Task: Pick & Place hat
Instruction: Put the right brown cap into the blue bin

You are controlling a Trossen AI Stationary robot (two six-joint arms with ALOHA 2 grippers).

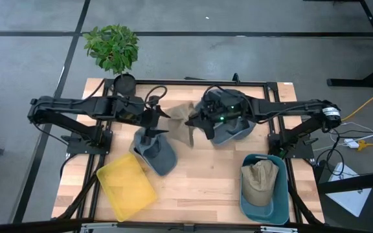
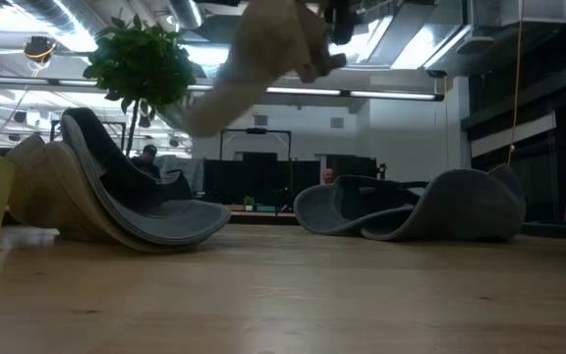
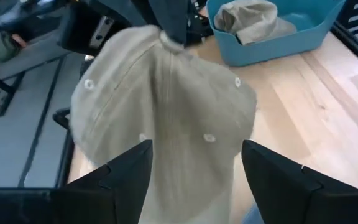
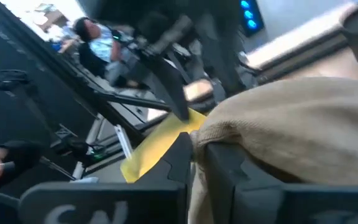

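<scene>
A beige hat (image 1: 182, 115) hangs in the air over the table's middle, between my two grippers. My right gripper (image 4: 199, 149) is shut on it; in the low view it shows high above the table (image 2: 337, 29). My left gripper (image 3: 196, 149) is open, its two fingers standing on either side of the hat's crown (image 3: 166, 106). Two grey hats lie on the table: one (image 1: 155, 153) near the yellow bin, the other (image 1: 230, 129) under my right arm. A second beige hat (image 1: 259, 181) lies in the blue bin (image 1: 278, 207). My right gripper pinches a bunched bit of the beige hat's crown top between its two fingers, coming nearly level from the table's right. The hat hangs from that spot (image 3: 168, 38), lifted clear of the table. My left gripper: I cannot tell whether its fingers (image 3: 129, 171) touch the hat.
A yellow bin (image 1: 125, 188) stands at the near left and the blue bin at the near right. A potted plant (image 1: 113, 46) is at the far left corner. Bare wood lies between the two bins.
</scene>
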